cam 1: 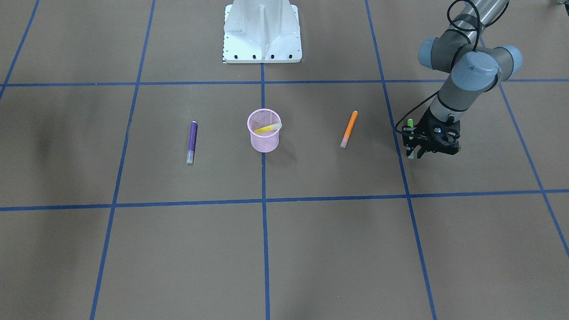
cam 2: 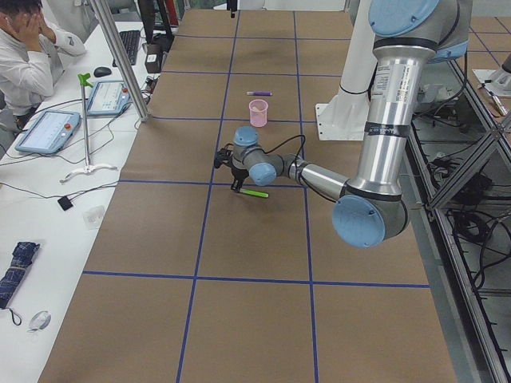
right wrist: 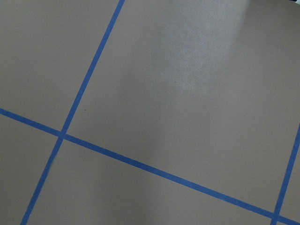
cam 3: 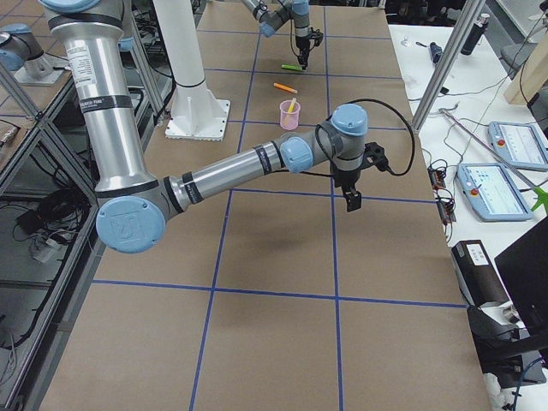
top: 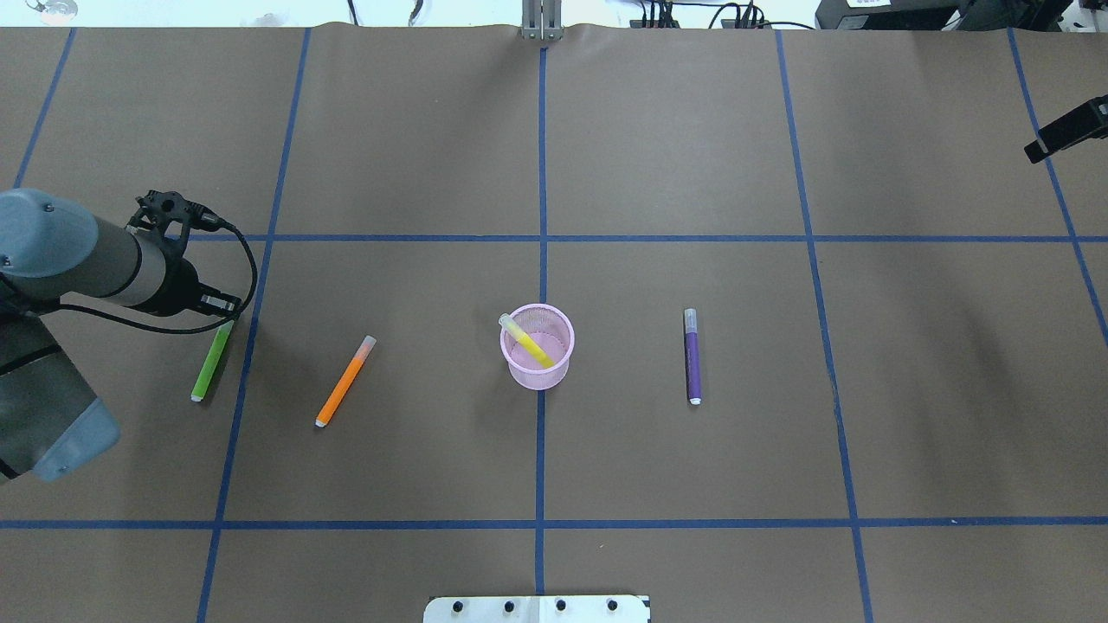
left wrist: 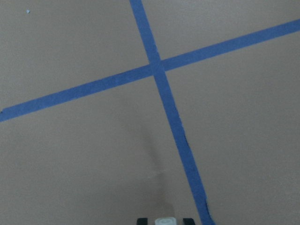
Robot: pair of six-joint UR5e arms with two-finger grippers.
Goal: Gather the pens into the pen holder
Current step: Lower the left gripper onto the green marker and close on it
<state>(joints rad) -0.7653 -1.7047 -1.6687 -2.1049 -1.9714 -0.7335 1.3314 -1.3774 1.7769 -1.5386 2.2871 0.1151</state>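
The pink mesh pen holder stands upright at the table's middle. The yellow pen leans inside it. The purple pen lies on the robot's right of the holder. The orange pen lies on its left. The green pen lies further left, low at the table. My left gripper is closing on its pale cap end. My right gripper hangs over the far right of the table, away from the pens. I cannot tell whether it is open.
The white robot base sits at the table's near edge behind the holder. Blue tape lines grid the brown table. An operator's desk with tablets runs along the far side.
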